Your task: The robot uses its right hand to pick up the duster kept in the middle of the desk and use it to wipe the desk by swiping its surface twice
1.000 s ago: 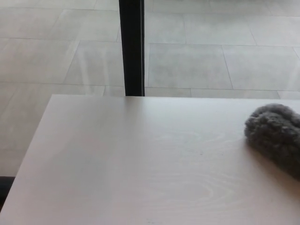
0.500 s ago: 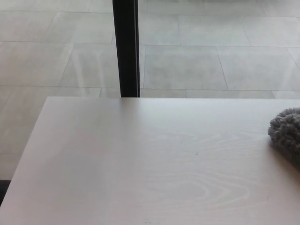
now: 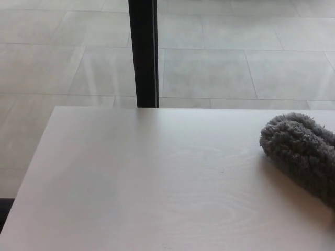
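From my feed, neither of the robot's hands shows anywhere in the frame, so I cannot tell whether the fingers of either are open, closed or gripping anything. The duster lies at the right edge of the frame, resting on the desk, its far end rounded and its near end running out of the picture at the lower right. Whatever holds it, if anything does, is cut off there.

My worry is exactly that blind spot. With the duster half out of view, I cannot judge the grip on it, and a loose hold could let it twist or drag flat instead of sweeping. A swipe carried too far toward the left of the frame could also run it off the desk's edge onto the tiled floor.

The duster is a grey, shaggy, chenille-like wad, soft and oblong, likely to compress under pressure. The desk is pale, smooth wood-grain laminate with a matte sheen. Behind it a black post rises in the upper middle of the frame.
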Motion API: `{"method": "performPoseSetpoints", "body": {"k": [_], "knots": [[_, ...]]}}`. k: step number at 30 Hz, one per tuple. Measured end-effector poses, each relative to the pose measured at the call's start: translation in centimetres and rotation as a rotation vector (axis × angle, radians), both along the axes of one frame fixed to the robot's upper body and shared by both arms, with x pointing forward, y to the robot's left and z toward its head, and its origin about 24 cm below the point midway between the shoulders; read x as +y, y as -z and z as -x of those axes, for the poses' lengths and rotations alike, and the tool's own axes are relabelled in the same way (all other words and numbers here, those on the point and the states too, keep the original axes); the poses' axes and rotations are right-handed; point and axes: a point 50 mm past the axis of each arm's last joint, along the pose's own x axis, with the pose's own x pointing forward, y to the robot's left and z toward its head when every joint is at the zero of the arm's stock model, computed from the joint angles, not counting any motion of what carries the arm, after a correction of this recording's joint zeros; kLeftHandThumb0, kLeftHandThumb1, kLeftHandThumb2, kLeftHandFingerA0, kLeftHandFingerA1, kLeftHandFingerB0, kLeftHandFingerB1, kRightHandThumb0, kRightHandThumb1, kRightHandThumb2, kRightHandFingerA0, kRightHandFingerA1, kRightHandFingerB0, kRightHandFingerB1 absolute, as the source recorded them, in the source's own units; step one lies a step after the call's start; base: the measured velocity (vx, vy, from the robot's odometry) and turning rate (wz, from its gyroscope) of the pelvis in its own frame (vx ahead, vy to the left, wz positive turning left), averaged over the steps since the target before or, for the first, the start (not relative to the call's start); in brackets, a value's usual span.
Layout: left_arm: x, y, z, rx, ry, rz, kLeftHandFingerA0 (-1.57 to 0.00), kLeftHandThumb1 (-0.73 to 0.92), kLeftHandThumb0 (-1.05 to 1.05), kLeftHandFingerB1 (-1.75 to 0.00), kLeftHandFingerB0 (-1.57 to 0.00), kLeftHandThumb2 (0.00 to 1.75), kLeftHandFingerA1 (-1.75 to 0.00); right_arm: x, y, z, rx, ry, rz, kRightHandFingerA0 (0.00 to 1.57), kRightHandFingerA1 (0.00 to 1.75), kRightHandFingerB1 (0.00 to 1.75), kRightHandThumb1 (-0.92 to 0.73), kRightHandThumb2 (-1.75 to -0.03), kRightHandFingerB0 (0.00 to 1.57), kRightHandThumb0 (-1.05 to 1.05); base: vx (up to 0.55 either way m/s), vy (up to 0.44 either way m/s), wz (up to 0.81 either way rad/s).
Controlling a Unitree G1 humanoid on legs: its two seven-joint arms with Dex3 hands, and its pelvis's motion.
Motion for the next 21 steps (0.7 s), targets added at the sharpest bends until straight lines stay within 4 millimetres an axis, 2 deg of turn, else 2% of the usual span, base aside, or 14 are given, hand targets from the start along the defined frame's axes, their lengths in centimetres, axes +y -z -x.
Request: {"method": "performPoseSetpoints", "body": {"k": [1, 2, 4, 5, 6, 7, 10, 11, 12, 13, 14, 15, 16, 21], "knots": [[0.0, 0.0, 0.0, -0.001, 0.0, 0.0, -0.9, -0.2, -0.69, -1.19, -1.07, 1.42, -1.23, 0.1, 0.0, -0.1, 0.007, -0.002, -0.006, 0.0, 0.0, 0.0, -0.65, -0.84, 0.0, -1.04, 0.0, 0.0, 0.0], [0.0, 0.0, 0.0, -0.002, -0.001, 0.001, -0.92, -0.16, -0.75, -1.18, -1.12, 1.39, -1.21, 0.2, -0.1, -0.1, 0.014, -0.004, -0.012, 0.0, 0.3, 0.0, -0.64, -1.02, 0.0, -1.04, 0.0, 0.0, 0.0], [0.0, 0.0, 0.0, -0.003, -0.002, 0.002, -0.89, -0.19, -0.67, -1.16, -0.91, 1.44, -1.2, 0.4, -0.2, -0.3, 0.027, -0.007, -0.023, 0.0, 0.29, 0.0, -0.62, -1.04, 0.0, -1.05, 0.0, 0.0, 0.0], [0.0, 0.0, 0.0, -0.004, -0.003, 0.003, -0.87, -0.2, -0.66, -1.17, -0.86, 1.43, -1.21, 0.5, -0.3, -0.4, 0.033, -0.007, -0.029, 0.0, 0.0, 0.0, -0.76, -0.65, 0.0, -1.05, 0.0, 0.0, 0.0], [0.0, 0.0, 0.0, -0.005, -0.004, 0.004, -0.93, -0.24, -0.58, -1.18, -0.88, 1.51, -1.2, 0.5, -0.4, -0.4, 0.036, -0.007, -0.033, 0.0, 0.0, 0.0, -0.64, -0.84, 0.0, -1.04, 0.0, 0.0, 0.0], [0.0, 0.0, 0.0, -0.006, -0.005, 0.005, -0.91, -0.2, -0.68, -1.19, -0.86, 1.47, -1.21, 0.6, -0.5, -0.5, 0.041, -0.006, -0.038, 0.0, 0.0, 0.0, -0.76, -0.64, 0.0, -1.05, 0.0, 0.0, 0.0], [0.0, 0.0, 0.0, -0.01, -0.007, 0.008, -0.81, -0.16, -0.72, -1.24, -0.97, 1.43, -1.21, 0.5, -1.2, -0.7, 0.042, 0.002, -0.059, 0.0, 0.0, 0.0, -0.64, -0.84, 0.0, -1.05, 0.0, 0.0, 0.0], [0.0, -0.1, 0.0, -0.012, -0.009, 0.01, -0.92, -0.22, -0.66, -1.16, -0.87, 1.5, -1.19, 0.3, -1.5, -0.8, 0.042, 0.008, -0.067, 0.0, 0.0, 0.0, -0.64, -0.83, 0.0, -1.05, 0.0, 0.0, 0.0], [0.0, -0.1, 0.0, -0.013, -0.009, 0.011, -0.89, -0.19, -0.7, -1.16, -0.88, 1.42, -1.21, 0.2, -1.8, -0.8, 0.039, 0.014, -0.075, 0.0, 0.0, 0.0, -0.76, -0.63, 0.0, -1.05, 0.0, 0.0, 0.0], [0.0, -0.1, 0.0, -0.013, -0.009, 0.011, -0.92, -0.18, -0.72, -1.16, -0.91, 1.4, -1.21, 0.1, -1.9, -0.8, 0.039, 0.015, -0.078, 0.0, 0.0, 0.0, -0.75, -0.64, 0.0, -1.05, 0.0, 0.0, 0.0], [0.1, -0.1, 0.0, -0.014, -0.01, 0.013, -0.94, -0.23, -0.84, -1.29, -1.03, 1.54, -1.23, -0.3, -2.4, -0.7, 0.035, 0.026, -0.088, 0.0, 0.0, 0.0, -0.67, -0.81, 0.0, -1.05, 0.0, 0.0, 0.0], [0.1, -0.1, 0.0, -0.015, -0.012, 0.014, -0.94, -0.23, -0.84, -1.29, -1.03, 1.54, -1.23, -0.6, -2.7, -0.6, 0.034, 0.035, -0.095, 0.0, 0.0, 0.0, -0.67, -0.81, 0.0, -1.05, 0.0, 0.0, 0.0], [0.1, -0.1, 0.0, -0.016, -0.013, 0.015, -1.01, -0.21, -0.71, -1.18, -0.94, 1.44, -1.23, -0.8, -3.0, -0.5, 0.029, 0.042, -0.103, 0.0, 0.34, 0.0, -0.63, -1.05, 0.0, -1.04, 0.0, 0.0, 0.0], [0.1, -0.1, 0.0, -0.024, -0.017, 0.023, -0.92, -0.18, -0.73, -1.18, -0.96, 1.39, -1.21, -2.4, -5.3, 0.6, -0.025, 0.067, -0.14, 0.0, 0.34, 0.0, -0.66, -1.05, 0.0, -1.05, 0.0, 0.0, 0.0]]}}
